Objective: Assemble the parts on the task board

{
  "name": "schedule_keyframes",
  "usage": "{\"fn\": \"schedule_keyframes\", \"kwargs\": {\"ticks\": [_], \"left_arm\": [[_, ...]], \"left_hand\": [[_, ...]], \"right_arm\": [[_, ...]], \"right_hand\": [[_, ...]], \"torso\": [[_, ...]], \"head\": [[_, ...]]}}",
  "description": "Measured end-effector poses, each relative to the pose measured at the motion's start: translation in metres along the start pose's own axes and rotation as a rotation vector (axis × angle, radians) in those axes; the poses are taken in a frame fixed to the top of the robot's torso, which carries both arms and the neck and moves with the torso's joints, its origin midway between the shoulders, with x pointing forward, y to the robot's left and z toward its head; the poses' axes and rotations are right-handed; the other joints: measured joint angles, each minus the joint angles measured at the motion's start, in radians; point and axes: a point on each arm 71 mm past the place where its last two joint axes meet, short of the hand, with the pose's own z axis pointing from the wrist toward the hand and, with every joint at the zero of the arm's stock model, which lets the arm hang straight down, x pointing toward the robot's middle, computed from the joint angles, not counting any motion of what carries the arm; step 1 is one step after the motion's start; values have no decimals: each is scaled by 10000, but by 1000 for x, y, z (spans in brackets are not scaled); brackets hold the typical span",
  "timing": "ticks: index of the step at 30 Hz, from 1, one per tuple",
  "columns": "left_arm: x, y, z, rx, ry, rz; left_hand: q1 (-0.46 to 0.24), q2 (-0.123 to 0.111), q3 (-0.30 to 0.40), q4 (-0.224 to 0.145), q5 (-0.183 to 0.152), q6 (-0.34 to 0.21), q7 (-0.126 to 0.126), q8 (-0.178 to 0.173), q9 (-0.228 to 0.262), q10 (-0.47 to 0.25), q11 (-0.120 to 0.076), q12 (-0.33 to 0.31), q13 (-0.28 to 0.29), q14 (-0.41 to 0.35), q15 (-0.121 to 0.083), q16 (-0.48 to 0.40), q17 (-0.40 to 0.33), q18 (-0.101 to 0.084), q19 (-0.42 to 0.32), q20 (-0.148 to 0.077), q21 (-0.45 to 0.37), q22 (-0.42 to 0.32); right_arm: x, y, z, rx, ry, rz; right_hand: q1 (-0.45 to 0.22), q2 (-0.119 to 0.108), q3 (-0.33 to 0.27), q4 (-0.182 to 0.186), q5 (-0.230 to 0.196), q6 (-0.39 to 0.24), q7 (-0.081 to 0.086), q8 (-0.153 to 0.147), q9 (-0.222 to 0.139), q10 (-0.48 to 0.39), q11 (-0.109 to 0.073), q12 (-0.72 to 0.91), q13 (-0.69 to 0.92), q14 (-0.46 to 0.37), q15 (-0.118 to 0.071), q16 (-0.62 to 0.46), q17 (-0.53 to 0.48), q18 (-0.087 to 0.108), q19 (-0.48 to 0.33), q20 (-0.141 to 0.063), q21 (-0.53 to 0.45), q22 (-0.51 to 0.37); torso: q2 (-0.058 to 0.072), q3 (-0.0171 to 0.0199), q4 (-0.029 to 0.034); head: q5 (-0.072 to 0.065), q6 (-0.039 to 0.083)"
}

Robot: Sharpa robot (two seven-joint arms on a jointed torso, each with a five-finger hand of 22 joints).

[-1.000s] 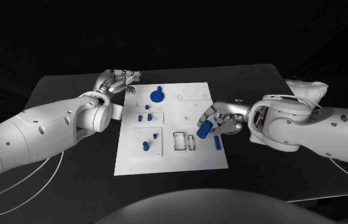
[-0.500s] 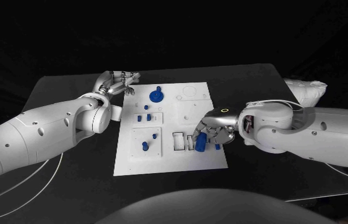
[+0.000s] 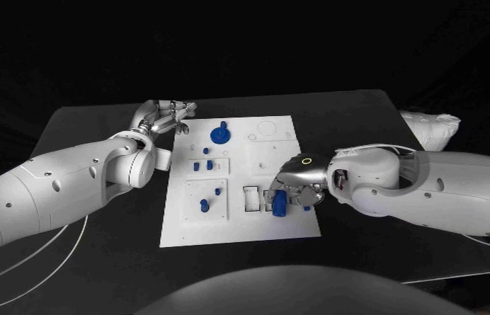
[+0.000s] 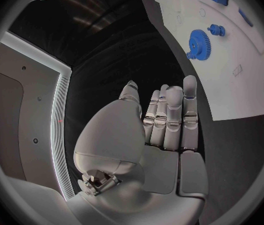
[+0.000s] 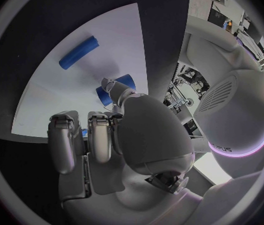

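Observation:
The white task board [image 3: 240, 223] lies in the middle of the black table. My right hand [image 3: 297, 182] is over its right side and pinches a blue part [image 3: 279, 203] just above the rectangular slots [image 3: 252, 198]; the same blue part [image 5: 117, 86] sits at the fingertips in the right wrist view. A loose blue bar [image 5: 79, 52] lies on the board beside it. A blue gear [image 3: 221, 132] stands near the far edge. My left hand [image 3: 163, 115] is off the board's far left corner, with its fingers [image 4: 169, 115] stretched out and holding nothing.
Small blue parts [image 3: 203, 164] stand in a square recess, and two more [image 3: 205, 204] in the recess nearer me. A white crumpled object [image 3: 431, 127] lies at the table's right edge. Thin cables [image 3: 36, 258] trail off the near left.
My right hand has carried the blue part leftwards and towards me, from the board's right edge to the rectangular slots. The left hand has stayed in place.

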Motion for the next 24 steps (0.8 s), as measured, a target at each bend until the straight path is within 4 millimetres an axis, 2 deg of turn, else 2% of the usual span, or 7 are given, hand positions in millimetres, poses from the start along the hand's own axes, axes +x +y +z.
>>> {"fn": "schedule_keyframes", "kwargs": {"ticks": [9,11,24], "left_arm": [[-1,0,0,-5,-11,4],[-1,0,0,-6,-15,5],[-1,0,0,-8,-14,5]], "left_hand": [[0,0,0,0,0,0,0,0,0,0,0,0,0,0,0,0,0,0,0,0,0,0],[0,0,0,0,0,0,0,0,-1,0,0,0,0,0,0,0,0,0,0,0,0,0],[0,0,0,0,0,0,0,0,-1,0,0,0,0,0,0,0,1,0,0,0,-44,0]], "right_arm": [[1,-1,-1,13,72,-435],[2,-1,-2,28,80,-484],[3,-2,-1,-21,142,-691]], "right_hand": [[109,-2,11,-51,-1,25,-25,-11,9,-1,1,32,-4,0,0,0,-1,0,0,0,0,-1],[147,-16,21,-61,-1,50,-49,-25,465,-1,1,-2,-5,0,0,0,-1,0,0,0,0,-1],[157,-29,75,-117,-47,51,-50,-105,651,-2,2,-1,-8,0,0,0,-2,0,0,1,0,-2]], "torso": [[-3,2,-10],[-3,4,-12],[-1,4,-6]], "head": [[-10,0],[-13,0],[-48,0]]}}
